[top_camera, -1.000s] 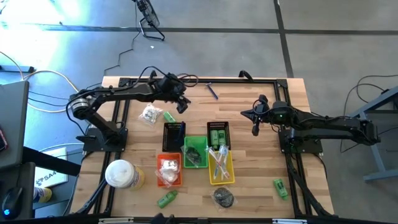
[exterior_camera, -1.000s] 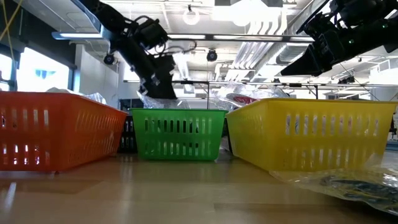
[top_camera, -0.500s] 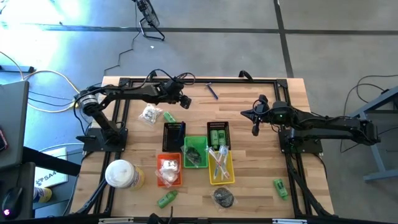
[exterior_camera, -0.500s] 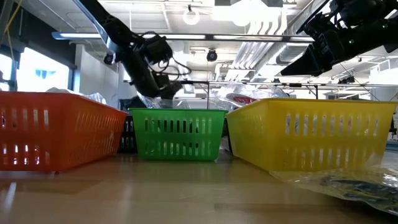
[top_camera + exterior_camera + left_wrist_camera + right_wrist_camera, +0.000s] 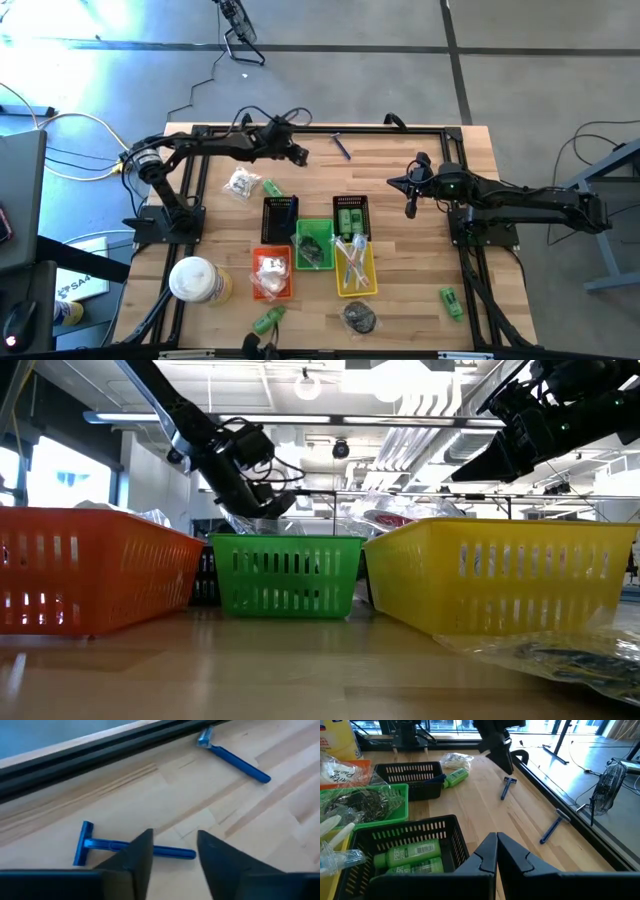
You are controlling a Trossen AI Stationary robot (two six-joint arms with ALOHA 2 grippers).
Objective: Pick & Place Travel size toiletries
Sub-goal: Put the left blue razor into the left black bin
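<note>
Two blue razors lie flat near the table's far edge. In the left wrist view the nearer razor [image 5: 117, 845] lies just below my open left gripper [image 5: 175, 851], its handle end between the fingertips. I cannot tell whether they touch it. The other razor [image 5: 232, 756] lies farther off, also seen from above as razor [image 5: 340, 147]. My left gripper [image 5: 297, 153] hides the nearer razor there. My right gripper [image 5: 410, 205] is shut and hovers right of the black basket of green bottles [image 5: 351, 215]. A green tube [image 5: 271, 187] lies beside a clear packet [image 5: 241, 183].
Baskets cluster mid-table: black [image 5: 280, 215], green [image 5: 313, 243], yellow [image 5: 356, 267], orange [image 5: 271, 273]. A white-and-yellow container [image 5: 198, 280] stands near left. Green tubes [image 5: 268, 320] [image 5: 450, 301] and a dark packet [image 5: 360, 316] lie near the front edge. A black rail [image 5: 100, 747] borders the far edge.
My left gripper has moved toward the table's far edge and a little right, away from the clear packet and over the nearer blue razor. The left arm has stretched out flatter. The right arm and the objects have kept still.
</note>
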